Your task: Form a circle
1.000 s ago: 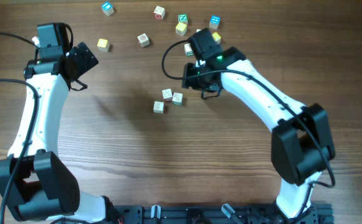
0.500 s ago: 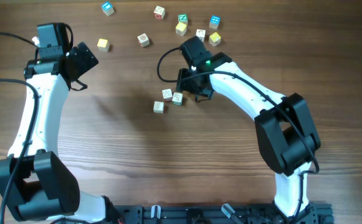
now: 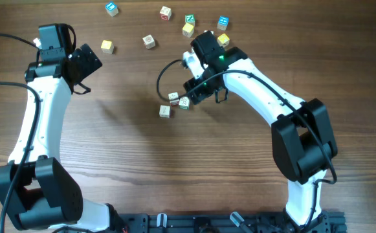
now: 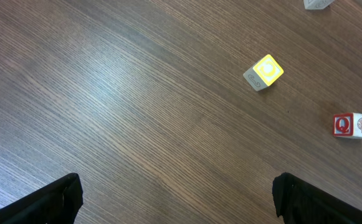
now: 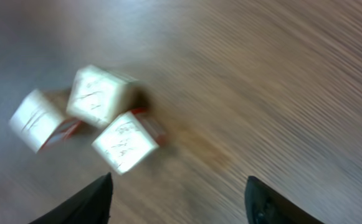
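While the right gripper [image 5: 179, 193] hangs, jaws apart and empty, beside three clustered wooden cubes [image 5: 103, 115] and the left gripper [image 4: 177, 196] gapes wide, a stray nudge could scatter them.

Dark brown wood-grain tabletop [image 3: 142, 168] across the whole overhead view — fine grain running roughly left to right. Black rail [image 3: 194, 223] along the near edge, bottom of frame. Soft, even lighting; faint blurred shadows on the wood. In left wrist view, pale sheen over the grain at upper left — darker toward the bottom. Right wrist view motion-blurred, same wood.
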Controlling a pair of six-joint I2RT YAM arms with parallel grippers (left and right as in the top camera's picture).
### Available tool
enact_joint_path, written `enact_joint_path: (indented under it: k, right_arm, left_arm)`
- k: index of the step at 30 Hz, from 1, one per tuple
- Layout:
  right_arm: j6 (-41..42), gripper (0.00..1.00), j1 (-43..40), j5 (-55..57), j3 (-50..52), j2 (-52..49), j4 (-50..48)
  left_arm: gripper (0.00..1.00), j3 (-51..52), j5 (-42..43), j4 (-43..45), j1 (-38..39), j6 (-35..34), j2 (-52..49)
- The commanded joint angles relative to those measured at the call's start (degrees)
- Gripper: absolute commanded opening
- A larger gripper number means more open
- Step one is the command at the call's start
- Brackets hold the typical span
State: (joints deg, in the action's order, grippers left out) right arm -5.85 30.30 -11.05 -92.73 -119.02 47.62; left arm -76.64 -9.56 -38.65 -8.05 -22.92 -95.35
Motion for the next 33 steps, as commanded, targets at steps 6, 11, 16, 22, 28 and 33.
enact_joint_path:
  k: [6, 11, 16, 22, 28, 33]
  right_arm:
    - [-29.00, 0.68, 2.34, -5.70, 6.80, 0.72, -7.15]
    - [-30.16, 0.68, 2.69, -5.70, 8.09, -0.15, -8.68]
    - [-29.97, 0.67, 2.71, -5.73, 8.11, -0.42, -11.74]
    - [-30.05, 0.67, 3.02, -5.62, 8.11, -1.66, -11.65]
    - [-30.10, 0.64, 3.26, -5.53, 8.11, -1.66, -12.24]
    - [-29.53, 0.64, 3.28, -5.53, 8.11, -2.54, -11.76]
  left_arm:
    - [1.00, -0.57, -0.13, 0.00, -0.22, -0.48, 0.52]
    - [1.00, -0.57, -0.13, 0.00, -0.22, -0.48, 0.52]
    - [1.00, -0.57, -0.13, 0.02, -0.22, -0.48, 0.52]
    - [1.00, -0.57, -0.11, 0.02, -0.22, -0.48, 0.52]
    - [1.00, -0.57, -0.13, 0.02, -0.22, -0.48, 0.52]
    - [1.00, -0.57, -0.11, 0.02, -0.22, -0.48, 0.52]
